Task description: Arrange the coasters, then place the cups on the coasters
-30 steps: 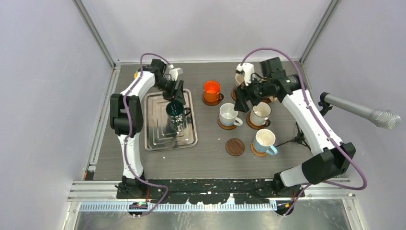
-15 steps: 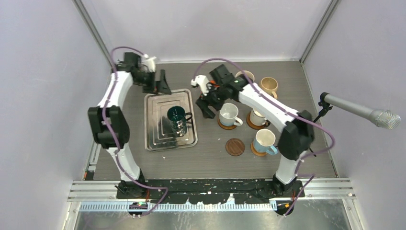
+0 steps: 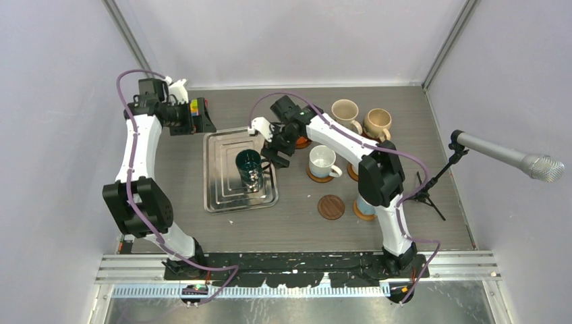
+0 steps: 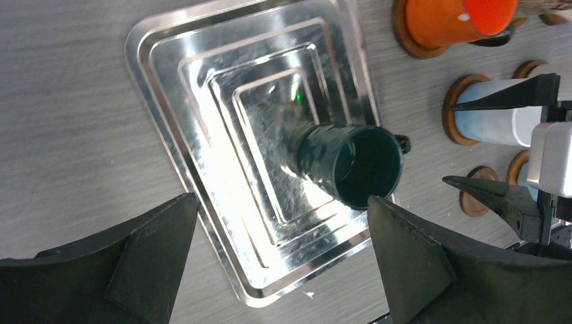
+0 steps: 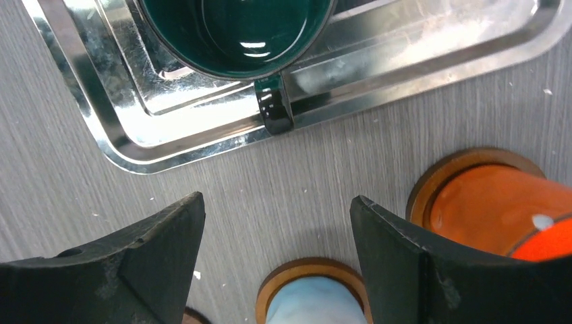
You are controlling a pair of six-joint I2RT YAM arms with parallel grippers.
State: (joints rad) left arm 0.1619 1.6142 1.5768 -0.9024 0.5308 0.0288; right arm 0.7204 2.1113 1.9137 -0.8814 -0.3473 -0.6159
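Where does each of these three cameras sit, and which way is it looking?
Top: above and behind, looking down on the table; left arm and right arm show whole.
Left wrist: on the left arm, looking down at tray and green mug; its fingers at the bottom.
Right wrist: low over the tray's edge and an orange mug; its fingers at the bottom.
Shared: all three show the green mug.
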